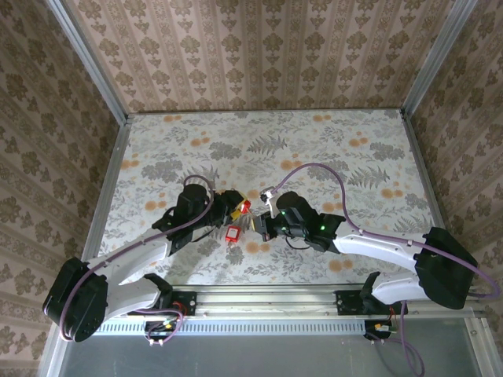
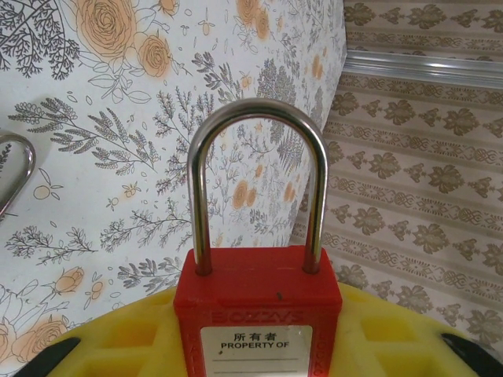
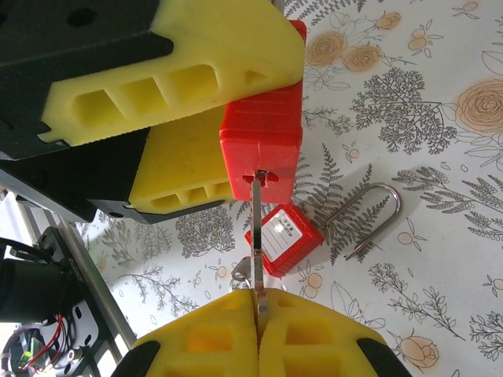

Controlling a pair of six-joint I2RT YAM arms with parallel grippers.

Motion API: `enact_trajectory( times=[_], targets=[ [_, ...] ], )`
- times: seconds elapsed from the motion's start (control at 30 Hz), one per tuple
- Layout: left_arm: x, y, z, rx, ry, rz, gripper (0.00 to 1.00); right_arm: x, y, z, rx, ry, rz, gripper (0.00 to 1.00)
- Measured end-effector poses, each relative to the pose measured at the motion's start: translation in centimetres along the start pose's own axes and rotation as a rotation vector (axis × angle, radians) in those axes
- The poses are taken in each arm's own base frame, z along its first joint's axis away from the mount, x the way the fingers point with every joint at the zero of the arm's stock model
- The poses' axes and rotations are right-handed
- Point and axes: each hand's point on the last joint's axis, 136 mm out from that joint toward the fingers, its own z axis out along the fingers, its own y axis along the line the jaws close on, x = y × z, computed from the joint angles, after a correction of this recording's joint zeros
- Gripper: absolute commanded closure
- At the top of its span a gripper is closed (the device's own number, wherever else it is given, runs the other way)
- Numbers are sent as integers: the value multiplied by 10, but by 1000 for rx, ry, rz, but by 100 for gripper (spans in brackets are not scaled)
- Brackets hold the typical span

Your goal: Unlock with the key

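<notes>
Altogether two padlocks (image 3: 263, 149) (image 3: 283, 239) — two keys (image 3: 256, 206)

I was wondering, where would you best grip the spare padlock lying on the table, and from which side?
Grip the spare padlock by its red body, coming straight down from above and closing across the narrow sides: it lies flat, label up, and the thin round shackle would likely slip.
</notes>
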Motion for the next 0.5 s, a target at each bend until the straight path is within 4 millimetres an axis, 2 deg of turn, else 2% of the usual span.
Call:
enact_trajectory(
  times=[0.5],
  targets=[
    [-2, 6, 0, -26, -10, 2, 100, 5, -4, 9, 5, 19, 23, 100]
  ],
)
